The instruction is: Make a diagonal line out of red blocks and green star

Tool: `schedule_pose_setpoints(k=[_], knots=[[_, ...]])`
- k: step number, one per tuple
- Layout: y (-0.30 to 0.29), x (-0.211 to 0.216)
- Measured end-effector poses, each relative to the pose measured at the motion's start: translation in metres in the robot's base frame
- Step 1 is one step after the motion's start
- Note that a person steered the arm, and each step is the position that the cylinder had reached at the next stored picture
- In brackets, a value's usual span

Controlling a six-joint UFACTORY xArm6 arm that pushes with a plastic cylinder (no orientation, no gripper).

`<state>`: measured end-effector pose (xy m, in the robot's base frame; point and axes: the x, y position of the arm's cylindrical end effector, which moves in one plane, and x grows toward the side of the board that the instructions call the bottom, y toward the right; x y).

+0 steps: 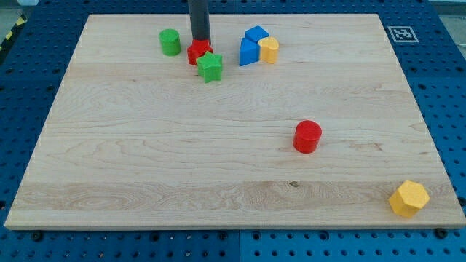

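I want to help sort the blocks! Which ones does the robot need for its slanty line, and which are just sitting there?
Needed for the line:
- red star block, right below my tip
- green star, touching that red one
- red cylinder, off alone toward the view's right

Just lying about:
- green cylinder
- two blue blocks
- yellow block beside them
- yellow hexagon block, bottom right corner

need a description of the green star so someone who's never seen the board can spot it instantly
Start at the wooden board and go to its top edge, where the dark rod comes down; my tip sits just above the red block. The green star touches that red block at its lower right. The only other green piece, the green cylinder, is round and stands apart, further left.
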<state>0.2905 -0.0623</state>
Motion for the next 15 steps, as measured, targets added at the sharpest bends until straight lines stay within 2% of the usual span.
schedule_pose_setpoints(k=[1, 3, 6, 8, 10, 11, 14, 15], knots=[[0.0, 0.032], [-0.017, 0.062], [-0.015, 0.159], [0.046, 0.164], [0.044, 0.158], [0.041, 0.138], [0.066, 0.138], [0.075, 0.149]])
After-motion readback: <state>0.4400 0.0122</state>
